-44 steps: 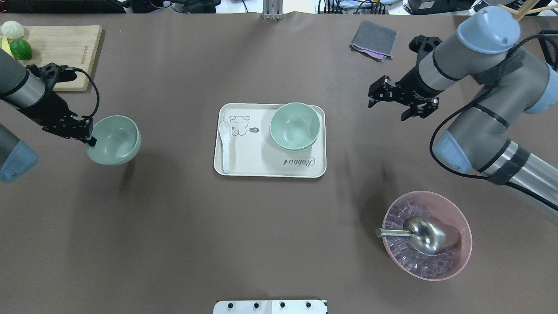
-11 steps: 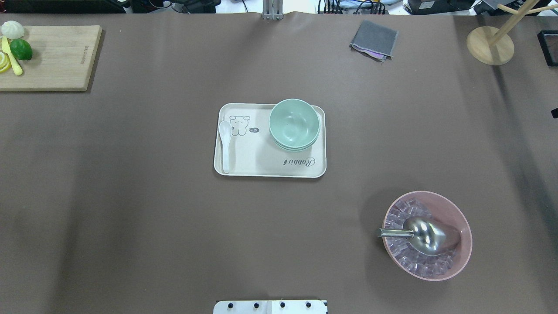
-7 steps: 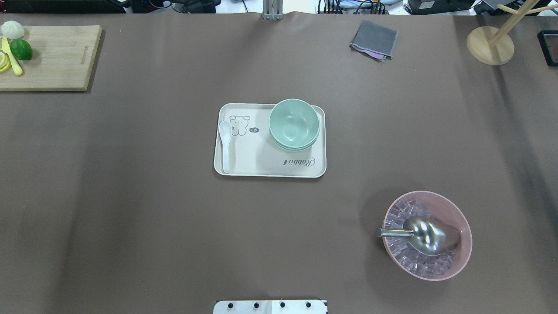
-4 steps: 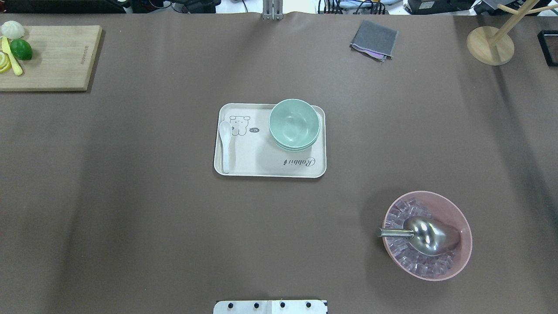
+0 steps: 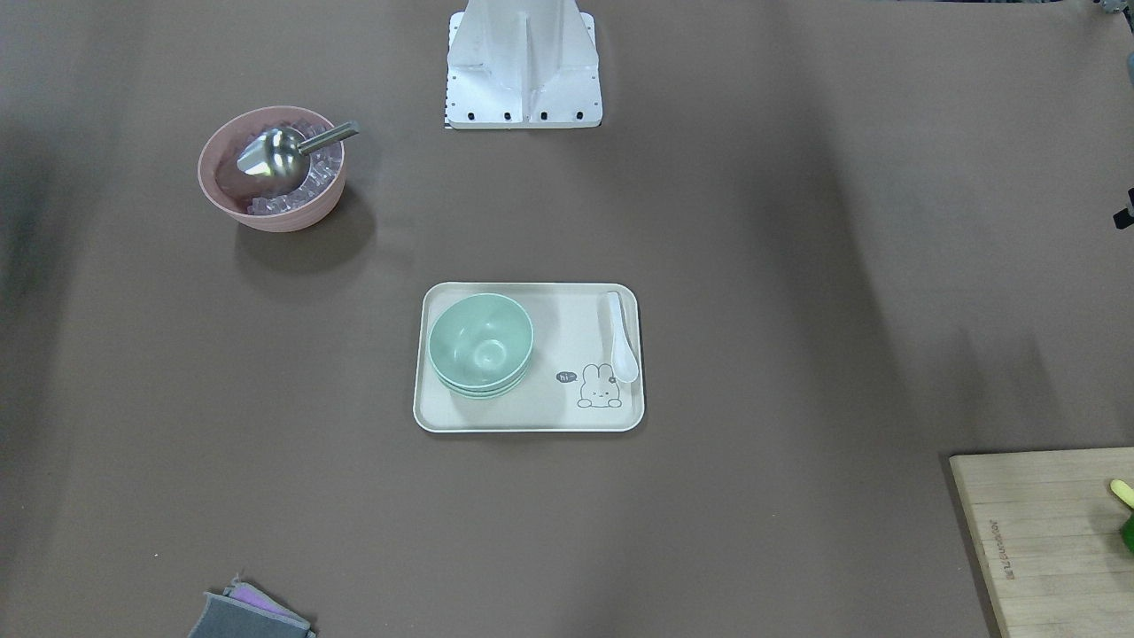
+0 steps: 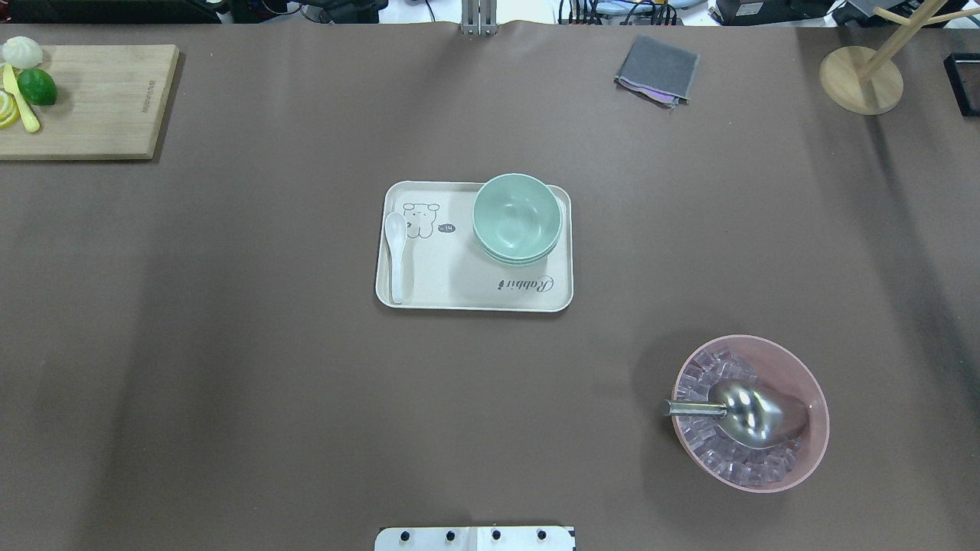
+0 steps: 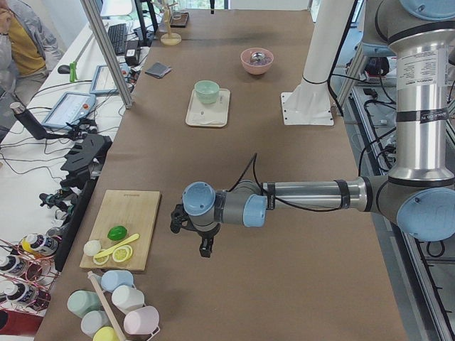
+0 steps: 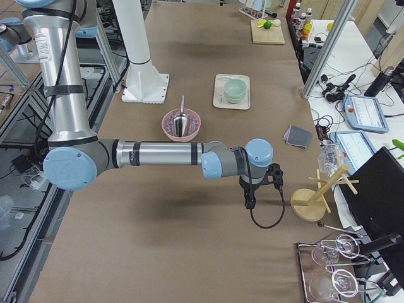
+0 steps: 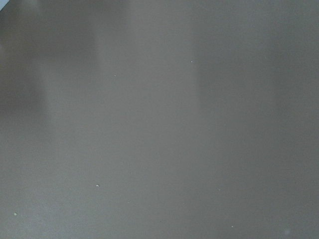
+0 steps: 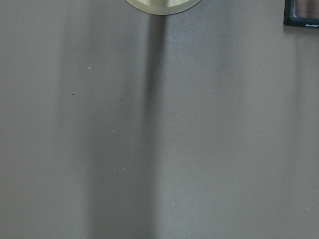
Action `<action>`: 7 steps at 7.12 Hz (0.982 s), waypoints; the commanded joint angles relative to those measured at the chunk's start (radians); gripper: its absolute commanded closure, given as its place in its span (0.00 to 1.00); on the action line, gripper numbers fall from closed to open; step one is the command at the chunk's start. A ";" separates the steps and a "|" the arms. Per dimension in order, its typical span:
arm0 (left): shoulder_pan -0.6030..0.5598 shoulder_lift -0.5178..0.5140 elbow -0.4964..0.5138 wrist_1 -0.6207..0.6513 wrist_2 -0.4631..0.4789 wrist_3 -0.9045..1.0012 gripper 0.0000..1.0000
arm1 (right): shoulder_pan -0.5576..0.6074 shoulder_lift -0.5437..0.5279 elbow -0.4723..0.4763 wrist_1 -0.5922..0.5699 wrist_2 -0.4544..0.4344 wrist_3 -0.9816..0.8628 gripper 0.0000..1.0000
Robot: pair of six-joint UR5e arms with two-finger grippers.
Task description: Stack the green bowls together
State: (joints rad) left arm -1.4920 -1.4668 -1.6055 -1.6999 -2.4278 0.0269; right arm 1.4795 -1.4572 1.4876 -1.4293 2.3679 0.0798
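The green bowls [image 6: 517,218] sit nested in one stack on the cream tray [image 6: 429,287], at its far right corner in the overhead view. The stack also shows in the front-facing view [image 5: 481,344] and both side views [image 7: 207,90] [image 8: 235,90]. My left gripper [image 7: 203,247] hangs over bare table near the cutting board, far from the tray. My right gripper [image 8: 248,201] hangs over bare table near the wooden stand. Neither holds anything that I can see. Both are fully open. Both wrist views show mostly table.
A white spoon [image 6: 396,252] lies on the tray's left side. A pink bowl [image 6: 804,451] with ice and a metal scoop stands front right. A cutting board [image 6: 92,99] with fruit is far left, a grey cloth [image 6: 657,69] and wooden stand [image 6: 861,80] far right.
Since 6.2 s ago both arms have left the overhead view, and the bowl the left gripper held now sits on the stack. Nothing on the table has moved in the last 1.5 s.
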 commanded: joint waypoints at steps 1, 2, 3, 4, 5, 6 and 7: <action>-0.001 0.000 -0.023 -0.006 -0.016 0.002 0.01 | -0.013 0.000 0.002 0.001 -0.024 -0.009 0.00; 0.001 0.002 -0.014 -0.003 -0.043 0.002 0.01 | -0.010 0.000 0.000 0.000 -0.022 -0.011 0.00; -0.001 0.003 -0.011 -0.001 -0.043 0.002 0.01 | 0.001 -0.006 0.002 0.000 -0.010 -0.012 0.00; -0.005 0.005 -0.020 -0.001 -0.040 0.002 0.01 | 0.005 -0.011 0.006 0.000 -0.001 -0.012 0.00; -0.005 0.005 -0.010 -0.001 -0.031 0.004 0.01 | 0.002 -0.021 0.006 0.001 0.001 -0.012 0.00; -0.007 0.005 -0.007 -0.004 -0.033 0.010 0.01 | 0.002 -0.025 0.013 0.001 0.002 -0.012 0.00; -0.007 0.017 -0.014 -0.003 -0.040 -0.001 0.01 | 0.001 -0.055 0.045 0.001 0.016 -0.011 0.00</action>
State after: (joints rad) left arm -1.4978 -1.4588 -1.6164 -1.7028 -2.4630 0.0320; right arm 1.4815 -1.4866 1.5057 -1.4283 2.3721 0.0678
